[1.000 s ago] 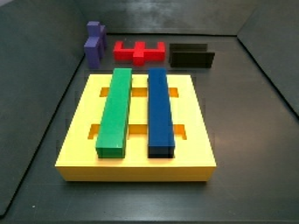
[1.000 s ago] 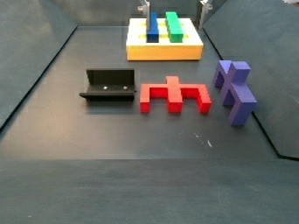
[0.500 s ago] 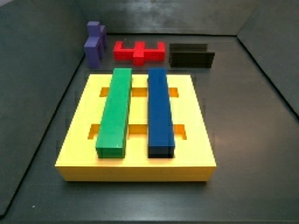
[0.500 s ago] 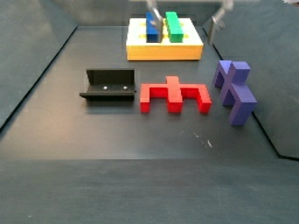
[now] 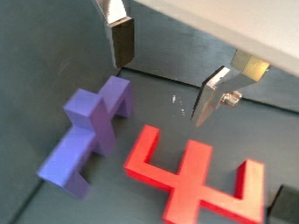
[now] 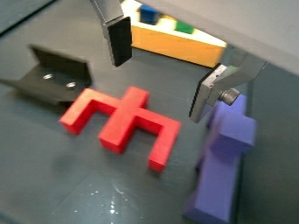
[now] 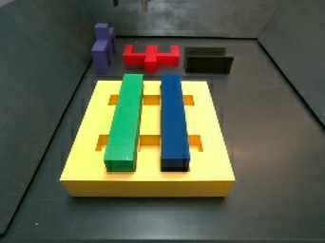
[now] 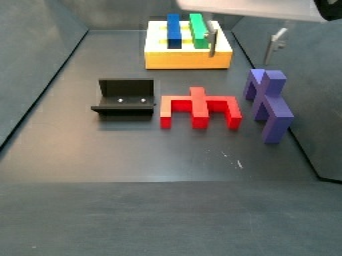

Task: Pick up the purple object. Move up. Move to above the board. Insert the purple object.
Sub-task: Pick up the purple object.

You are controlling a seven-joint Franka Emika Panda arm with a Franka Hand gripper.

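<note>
Gripper (image 5: pixel 170 74) spread wide, nothing between fingers, touching nothing; hangs above floor. In both wrist views, one silver finger (image 6: pixel 118 39) and opposite finger (image 6: pixel 214 92) well apart. Purple object (image 5: pixel 87 133) stands upright on floor, just beside red block (image 5: pixel 193 175), not touching it. In side view, purple object (image 8: pixel 269 102) sits near right wall, gripper (image 8: pixel 246 40) above it, probably nearer board (image 8: pixel 189 52). Board carries green bar (image 7: pixel 124 119) and blue bar (image 7: pixel 174 120). Black fixture (image 8: pixel 123 98) left of red block.
</note>
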